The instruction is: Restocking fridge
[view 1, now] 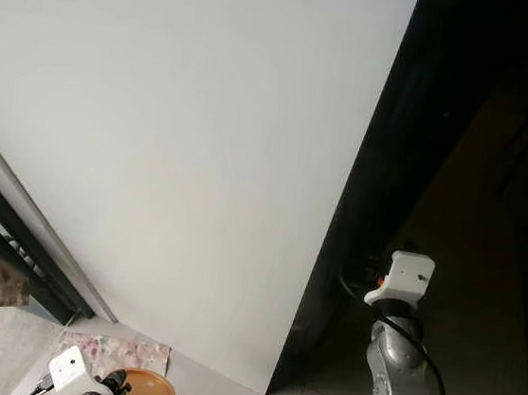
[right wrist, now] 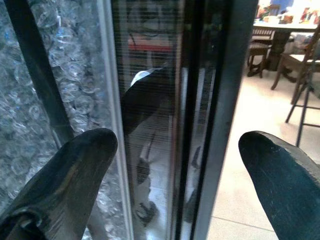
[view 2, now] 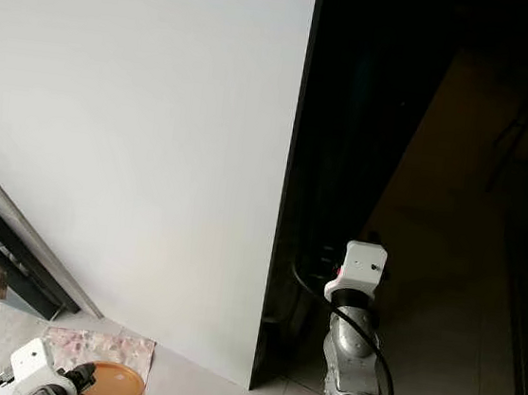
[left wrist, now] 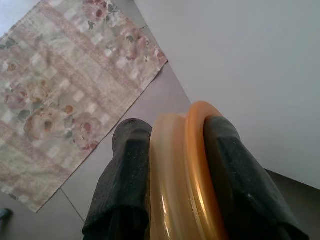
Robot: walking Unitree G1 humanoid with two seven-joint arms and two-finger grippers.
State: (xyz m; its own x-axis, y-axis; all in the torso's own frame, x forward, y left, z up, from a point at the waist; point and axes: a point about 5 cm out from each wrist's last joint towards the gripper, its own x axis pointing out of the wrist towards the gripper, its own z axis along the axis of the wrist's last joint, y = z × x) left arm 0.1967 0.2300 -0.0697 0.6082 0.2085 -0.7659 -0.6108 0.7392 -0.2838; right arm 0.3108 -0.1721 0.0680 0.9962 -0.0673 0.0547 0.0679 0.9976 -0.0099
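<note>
One floral mat point(left wrist: 65, 95), tiled floor point(left wrist: 150, 102), perhaps fridge door point(view 1: 186, 131)

Way forward blocked by the door; open room to its right

The view ahead is largely taken up by the white fridge door point(view 1: 185, 141), whose dark edge point(view 1: 359, 199) is faced directly by the spread fingers of the right gripper point(right wrist: 175, 150). To the right of that edge, dark open floor point(view 1: 480, 308) is left free. Low on the left, a strip of tile beside the floral mat point(left wrist: 60, 95) is left clear, but the space between the left gripper's point(left wrist: 175, 175) fingers is occupied by an orange container point(left wrist: 185, 170).
</note>
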